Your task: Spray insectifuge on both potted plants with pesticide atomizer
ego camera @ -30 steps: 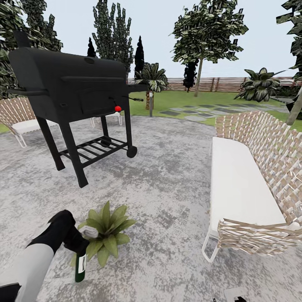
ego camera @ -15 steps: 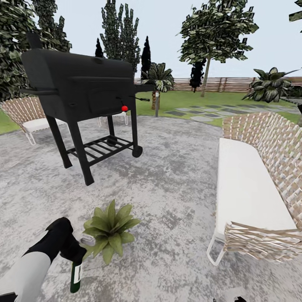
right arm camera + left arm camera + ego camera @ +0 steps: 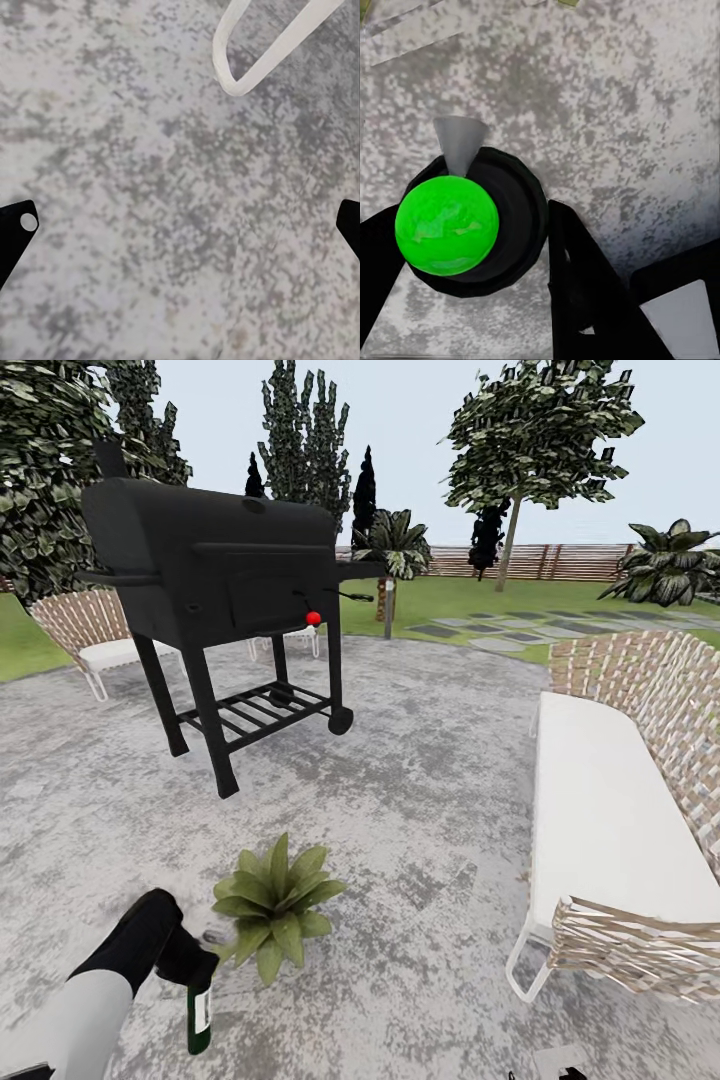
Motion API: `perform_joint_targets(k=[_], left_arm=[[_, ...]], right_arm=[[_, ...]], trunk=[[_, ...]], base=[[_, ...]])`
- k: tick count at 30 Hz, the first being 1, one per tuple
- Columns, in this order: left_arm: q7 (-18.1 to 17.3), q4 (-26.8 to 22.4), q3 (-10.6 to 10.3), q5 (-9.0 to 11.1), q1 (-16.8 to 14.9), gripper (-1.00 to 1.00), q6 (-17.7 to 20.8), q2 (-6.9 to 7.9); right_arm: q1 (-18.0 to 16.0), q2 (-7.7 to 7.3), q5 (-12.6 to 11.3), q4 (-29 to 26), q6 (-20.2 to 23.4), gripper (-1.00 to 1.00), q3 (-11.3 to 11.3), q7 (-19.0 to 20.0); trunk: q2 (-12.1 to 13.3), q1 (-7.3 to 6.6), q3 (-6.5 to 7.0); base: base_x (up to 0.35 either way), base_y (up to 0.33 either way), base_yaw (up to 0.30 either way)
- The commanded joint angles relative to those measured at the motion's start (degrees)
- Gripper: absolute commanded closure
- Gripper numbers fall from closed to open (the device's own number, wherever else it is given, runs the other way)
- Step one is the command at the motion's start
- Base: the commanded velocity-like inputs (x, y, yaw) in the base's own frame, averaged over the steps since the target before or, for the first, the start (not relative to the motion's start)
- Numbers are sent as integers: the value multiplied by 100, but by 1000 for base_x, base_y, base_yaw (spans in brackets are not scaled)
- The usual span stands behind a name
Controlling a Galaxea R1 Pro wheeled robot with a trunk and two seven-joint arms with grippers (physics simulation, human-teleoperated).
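Your left gripper (image 3: 192,966) is clamped on the pesticide atomizer (image 3: 199,1015), which hangs neck-up above the rough grey paving (image 3: 420,800), just beside one potted plant (image 3: 276,905). In the left wrist view the atomizer's green top (image 3: 447,223) sits between the dark fingers (image 3: 585,285). Your right gripper's fingertips (image 3: 15,229) stand wide apart over bare paving, near a white sofa leg (image 3: 262,52).

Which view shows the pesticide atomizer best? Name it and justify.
The head view: the pesticide atomizer hangs full length from the left gripper, beside the potted plant. The left wrist view looks along it end on.
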Motion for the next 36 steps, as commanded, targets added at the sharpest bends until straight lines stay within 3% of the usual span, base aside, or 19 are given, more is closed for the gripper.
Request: perform_joint_targets(k=[1, 5, 7, 13, 29, 36], left_arm=[[71, -5, 26, -35, 16, 100, -9, -9], [699, 111, 41, 47, 142, 100, -463, -24], [750, 301, 43, 55, 171, 100, -525, -86], [794, 376, 45, 58, 185, 100, -554, -277], [801, 318, 95, 49, 184, 100, -546, -279], [804, 318, 105, 49, 182, 100, -553, -271]], right_arm=[[-5, 2, 60, 8, -23, -100, -38, -15], [-5, 2, 60, 8, -23, -100, -38, -14], [-5, 2, 60, 8, -23, -100, -38, -14], [-5, 2, 60, 8, -23, -100, -38, -14], [-5, -43, 123, -4, -88, -100, -17, 45], [-5, -147, 265, -69, -609, -100, -10, 558]], trunk=[[-2, -1, -5], [-2, -1, -5], [-2, -1, -5], [-2, -1, -5], [-2, -1, -5], [-2, -1, -5]], base=[[0, 0, 0], [0, 0, 0], [0, 0, 0], [0, -101, 0], [0, -47, 0], [0, 0, 0]])
